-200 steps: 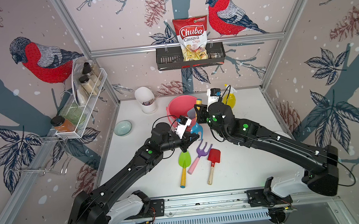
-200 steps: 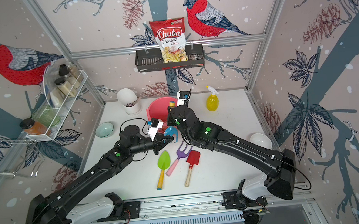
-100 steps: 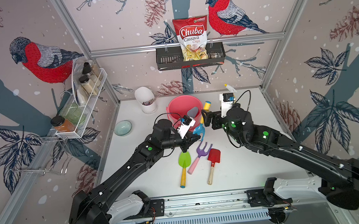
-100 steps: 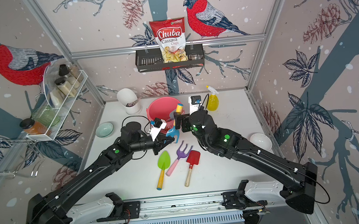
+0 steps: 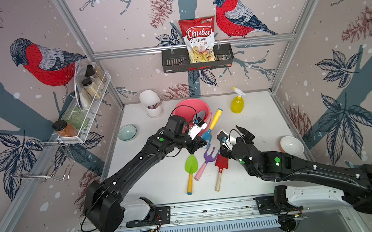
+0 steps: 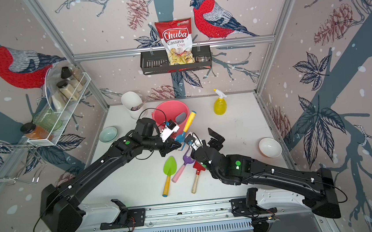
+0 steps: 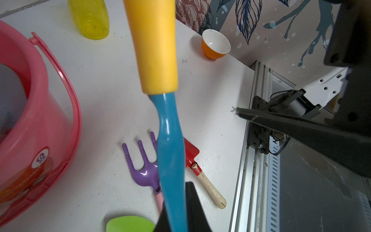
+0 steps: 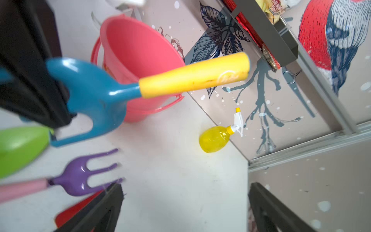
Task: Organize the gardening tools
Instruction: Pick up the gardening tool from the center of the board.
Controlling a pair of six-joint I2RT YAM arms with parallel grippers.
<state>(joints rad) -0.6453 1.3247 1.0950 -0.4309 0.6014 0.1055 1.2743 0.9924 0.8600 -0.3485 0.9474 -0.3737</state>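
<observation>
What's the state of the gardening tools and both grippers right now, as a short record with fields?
Left gripper: shut on blue fork, gripped at its head, yellow handle pointing up and to the back right, past pink bucket
Right gripper: open, empty
Lying on table: green spade, purple fork, red shovel, side by side
In bucket: light-blue trowel
</observation>
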